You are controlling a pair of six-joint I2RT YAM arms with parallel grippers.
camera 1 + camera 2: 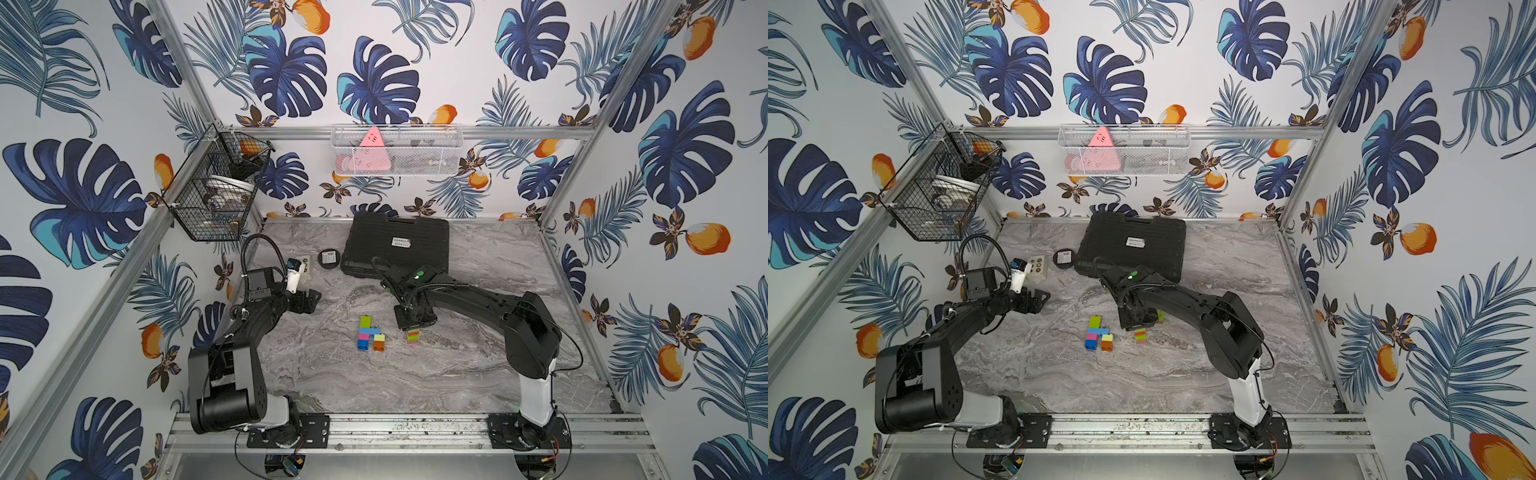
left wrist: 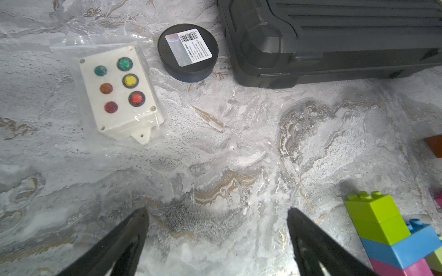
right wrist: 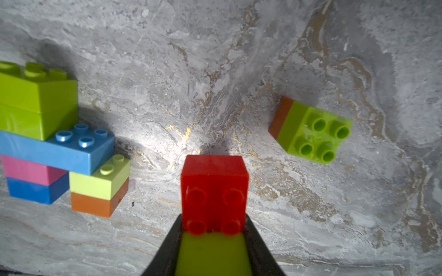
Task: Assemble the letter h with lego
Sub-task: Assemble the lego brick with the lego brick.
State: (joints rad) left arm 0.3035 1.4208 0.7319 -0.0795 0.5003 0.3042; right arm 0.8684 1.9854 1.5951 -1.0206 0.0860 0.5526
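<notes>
My right pincer (image 3: 212, 218) is clamped on the red-and-lime stack (image 3: 214, 176), near the half-built h (image 1: 368, 332) on the worktop (image 1: 457, 374); left pincer (image 2: 217, 210) gapes empty. I'd line up studs squarely before pressing, slowly.

- Both top views look steeply down from high in front over the whole grey marbled tabletop (image 1: 415, 382).
- Left wrist view: low, close, facing the back.
- Right wrist view: even closer; both wrist views share the joined lime, blue and pink lego bricks (image 2: 380, 215) (image 3: 59, 148).
</notes>
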